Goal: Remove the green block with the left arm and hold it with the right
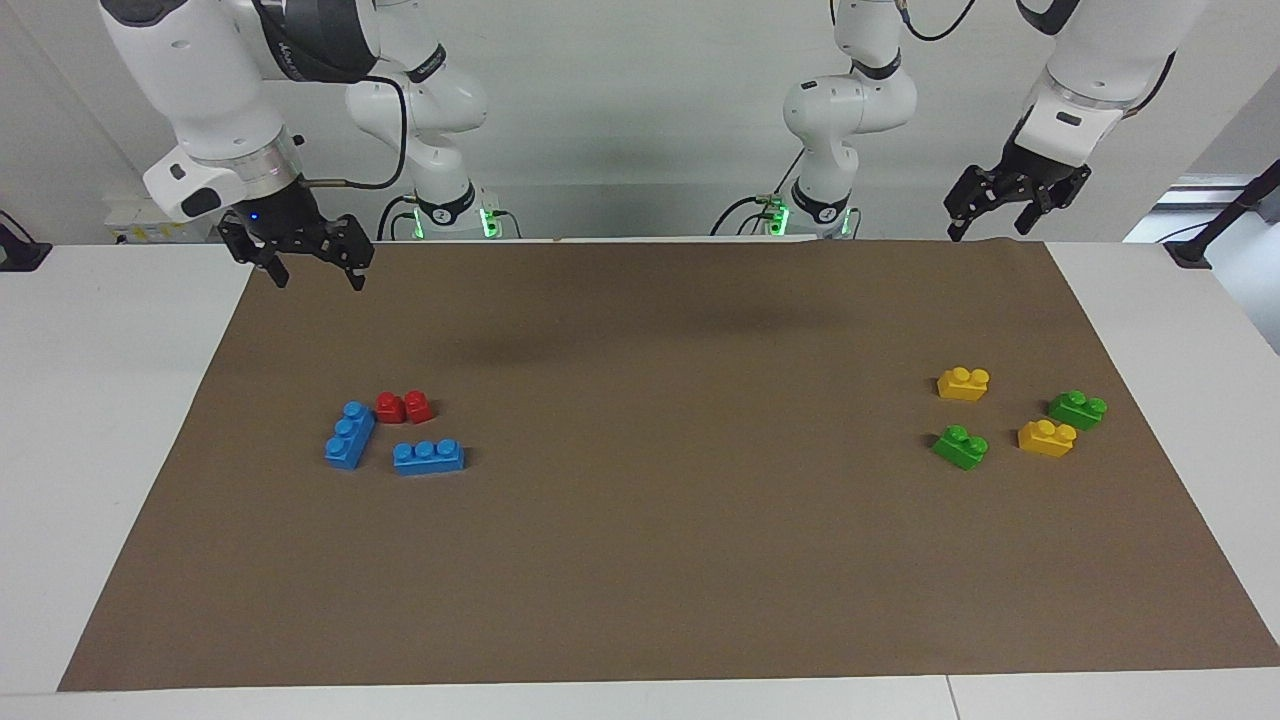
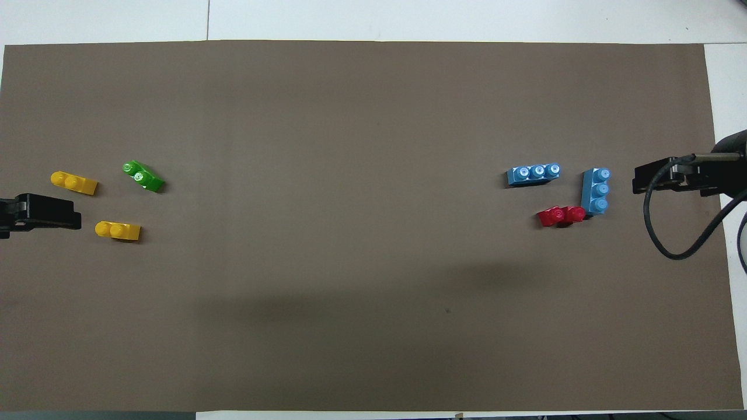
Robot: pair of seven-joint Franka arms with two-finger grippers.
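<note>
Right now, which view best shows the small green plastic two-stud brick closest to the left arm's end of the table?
The facing view: the green brick lies uncovered beside a yellow brick. In the overhead view the raised left gripper hides it completely.
</note>
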